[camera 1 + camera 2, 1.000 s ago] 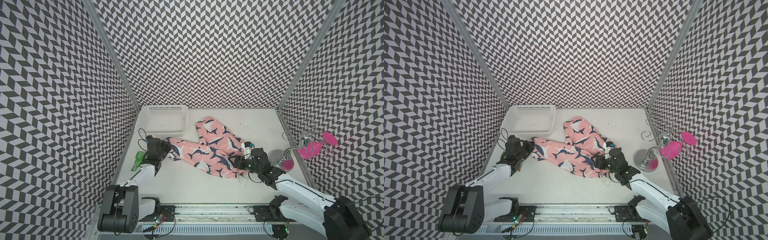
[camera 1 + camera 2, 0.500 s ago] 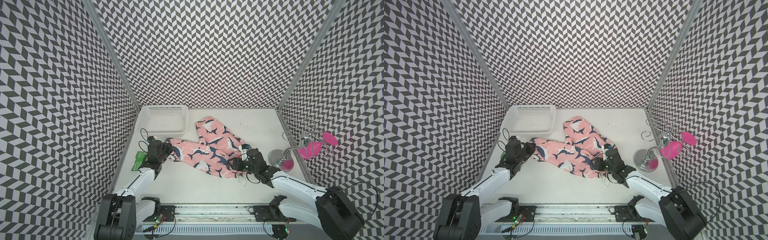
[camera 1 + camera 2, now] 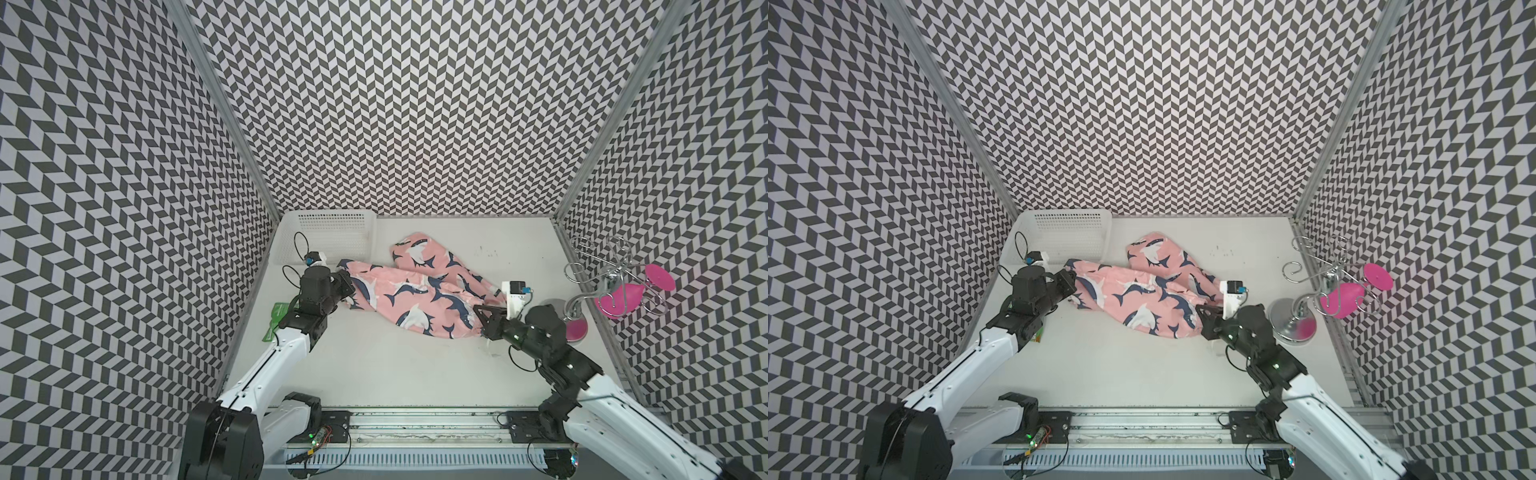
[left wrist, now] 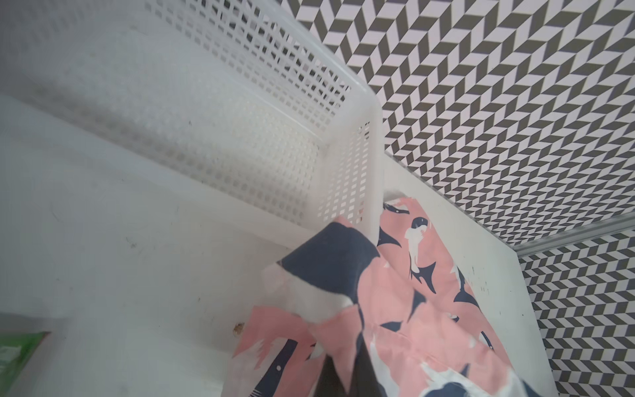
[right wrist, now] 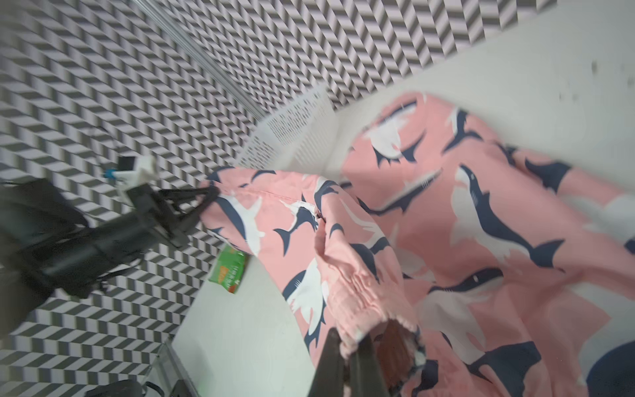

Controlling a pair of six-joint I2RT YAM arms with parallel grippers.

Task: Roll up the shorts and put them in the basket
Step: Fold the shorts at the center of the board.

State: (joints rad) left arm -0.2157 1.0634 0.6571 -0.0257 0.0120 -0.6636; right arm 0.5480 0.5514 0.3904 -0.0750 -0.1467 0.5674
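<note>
the shorts lie crumpled across the middle of the desk, one end by the basket. the left hand is clamped on that end and the right hand is pinched shut on the gathered waistband. the cloth looks soft, light and floppy, so it is best held by hems and waistband.

Obscured parts
The green packet is partly covered by the left arm; the shorts are cut off and blurred in the right wrist view.
</note>
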